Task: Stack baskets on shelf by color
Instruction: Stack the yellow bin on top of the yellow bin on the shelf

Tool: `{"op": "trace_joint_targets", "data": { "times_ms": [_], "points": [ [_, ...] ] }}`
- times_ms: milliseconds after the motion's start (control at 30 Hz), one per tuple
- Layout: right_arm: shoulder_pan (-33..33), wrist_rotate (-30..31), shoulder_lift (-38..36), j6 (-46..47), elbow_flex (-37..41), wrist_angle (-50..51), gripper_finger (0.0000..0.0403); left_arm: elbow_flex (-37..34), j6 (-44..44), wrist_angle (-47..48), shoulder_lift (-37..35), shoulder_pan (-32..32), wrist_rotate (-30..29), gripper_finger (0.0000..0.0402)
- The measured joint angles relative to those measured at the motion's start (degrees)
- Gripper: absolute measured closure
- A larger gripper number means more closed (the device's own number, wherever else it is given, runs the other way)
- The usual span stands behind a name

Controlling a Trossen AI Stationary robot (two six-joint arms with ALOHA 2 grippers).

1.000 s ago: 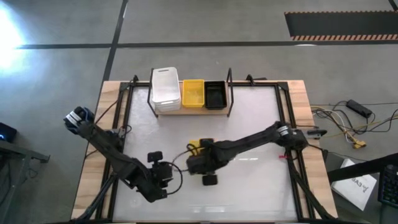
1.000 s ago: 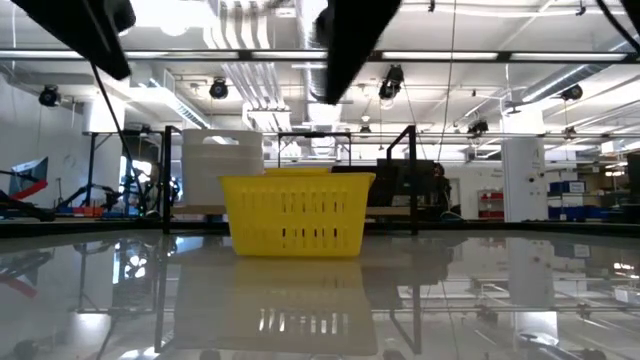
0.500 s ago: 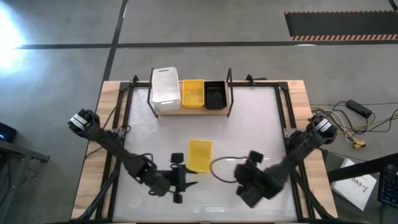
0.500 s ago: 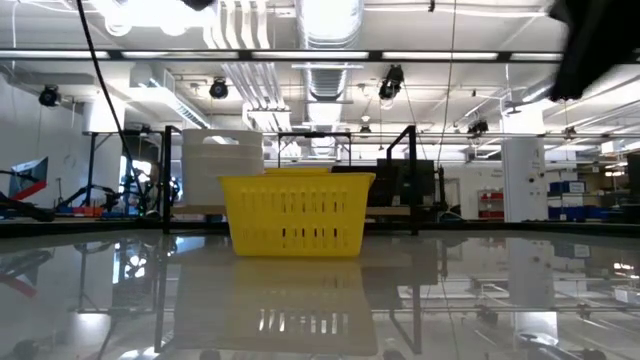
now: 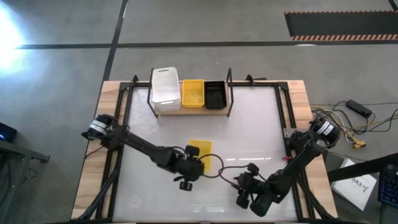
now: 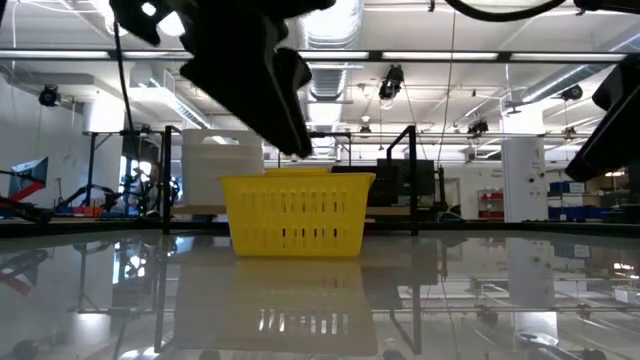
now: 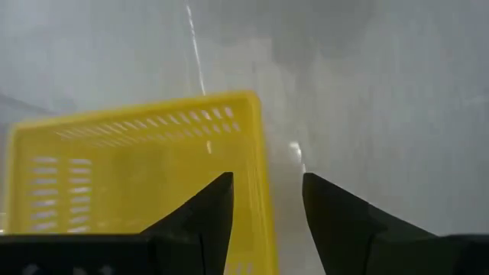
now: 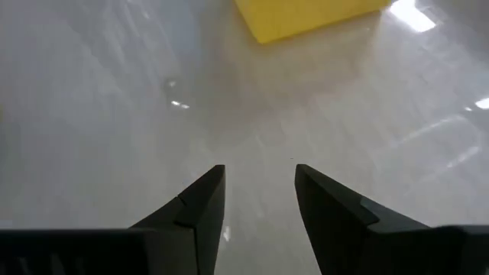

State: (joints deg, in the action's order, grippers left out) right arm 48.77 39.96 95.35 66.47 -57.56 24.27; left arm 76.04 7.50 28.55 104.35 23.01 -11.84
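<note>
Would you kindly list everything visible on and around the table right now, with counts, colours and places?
White baskets: one stack, count unclear, white, left end of shelf.
Yellow basket on shelf: at least one, yellow, shelf middle.
Black basket: at least one, black, right end of shelf.
Loose yellow basket: one, yellow, table centre.
Shelf: one, light wood, black wire frame, table's far edge.
Left gripper: open, straddling the loose basket's rim.
Right gripper: open, empty, over bare table.

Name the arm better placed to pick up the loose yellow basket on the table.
Left. The left claw is open right over the yellow basket, one side wall between its fingers. The right claw is open too, but sits apart, over bare table.
</note>
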Motion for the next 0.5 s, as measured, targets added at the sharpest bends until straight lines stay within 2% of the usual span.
{"op": "trace_joint_targets", "data": {
  "times_ms": [133,333,400,500],
  "points": [
    [-0.04,0.67,0.33,-0.56,1.07,-3.28,0.0261,1.33,0.11,1.37,2.95,-0.45,2.48,0.026],
    [-0.04,0.75,0.35,-1.04,0.43,-3.66,0.0274,1.28,2.65,1.58,5.03,-0.51,2.28,0.0273],
    [-0.04,0.77,0.35,-1.19,0.07,-3.7,0.0279,1.19,2.6,2.4,5.06,-0.53,2.29,0.03],
    [-0.04,1.12,0.35,-1.57,-0.26,-3.91,0.0285,1.17,2.7,3.95,4.6,-0.58,2.83,0.0369]
  ]
}}
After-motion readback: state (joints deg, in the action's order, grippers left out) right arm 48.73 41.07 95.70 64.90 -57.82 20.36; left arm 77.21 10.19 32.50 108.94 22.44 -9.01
